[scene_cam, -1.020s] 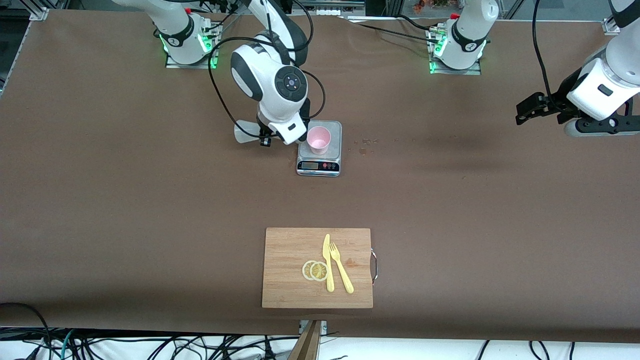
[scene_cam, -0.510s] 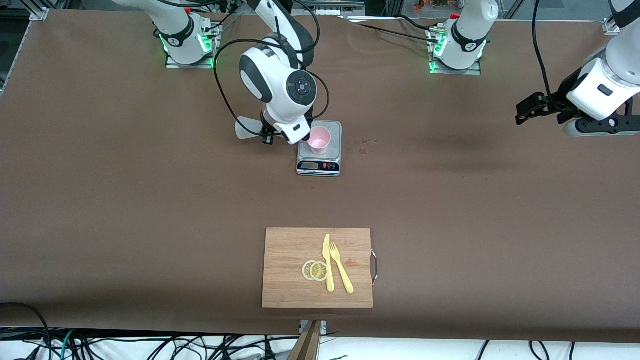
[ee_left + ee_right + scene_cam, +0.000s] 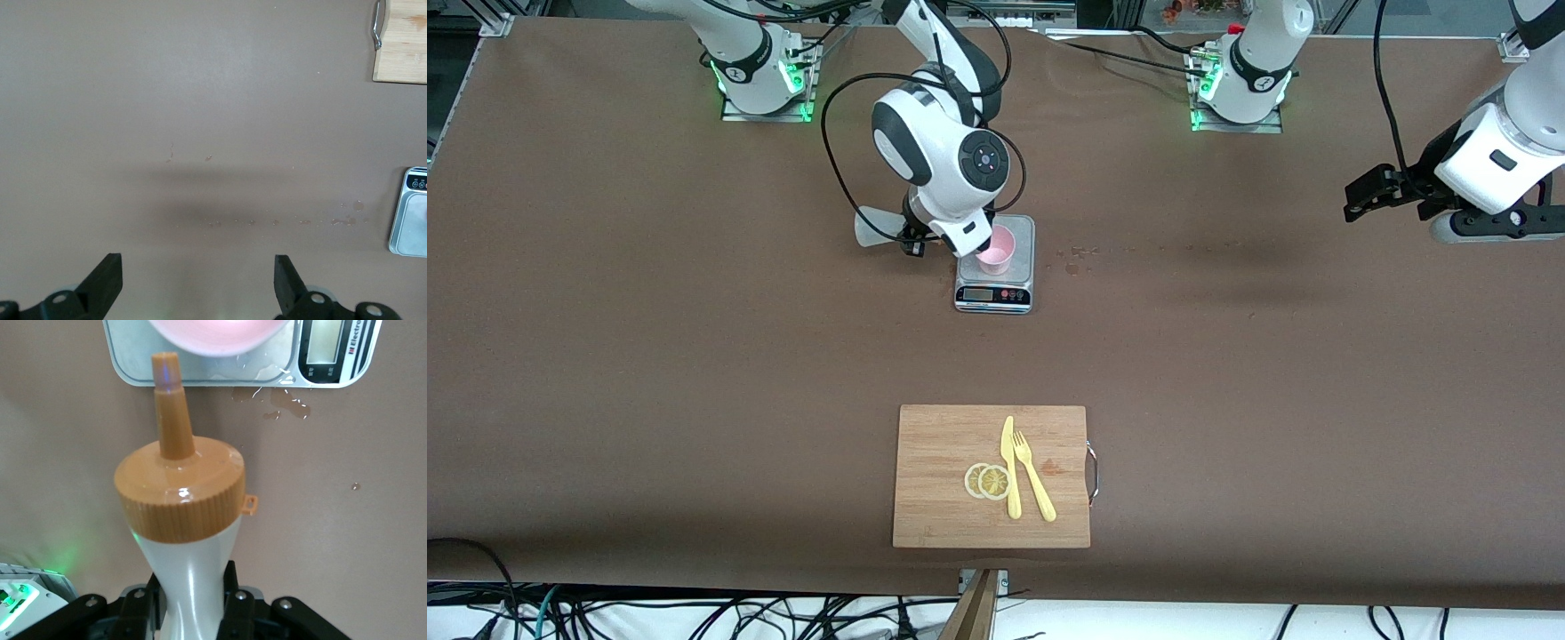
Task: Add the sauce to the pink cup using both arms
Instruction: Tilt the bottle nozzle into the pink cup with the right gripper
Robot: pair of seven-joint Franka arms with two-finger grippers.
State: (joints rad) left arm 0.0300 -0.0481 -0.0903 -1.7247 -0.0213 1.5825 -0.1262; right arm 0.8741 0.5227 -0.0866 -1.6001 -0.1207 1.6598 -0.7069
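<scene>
The right hand (image 3: 193, 603) is clenched around the pinched waist of the translucent whitish squeeze bottle with an orange nozzle cap (image 3: 179, 500), holding it tipped on its side above the table (image 3: 694, 356) beside the small silver kitchen scale (image 3: 994, 280). The orange nozzle points at the small pale pink plastic tumbler (image 3: 997, 250), its tip close to the rim. The tumbler stands upright on the scale's platform, and small wet spots lie on the table next to the scale.

The left hand (image 3: 198, 283) waits in the air over bare table toward the left arm's end, fingers spread and holding nothing.

Nearer the front camera lies a rectangular wooden cutting board (image 3: 943, 444) carrying a yellow plastic knife (image 3: 1009, 467), a yellow plastic fork (image 3: 1033, 487) and two lemon slices (image 3: 988, 481).
</scene>
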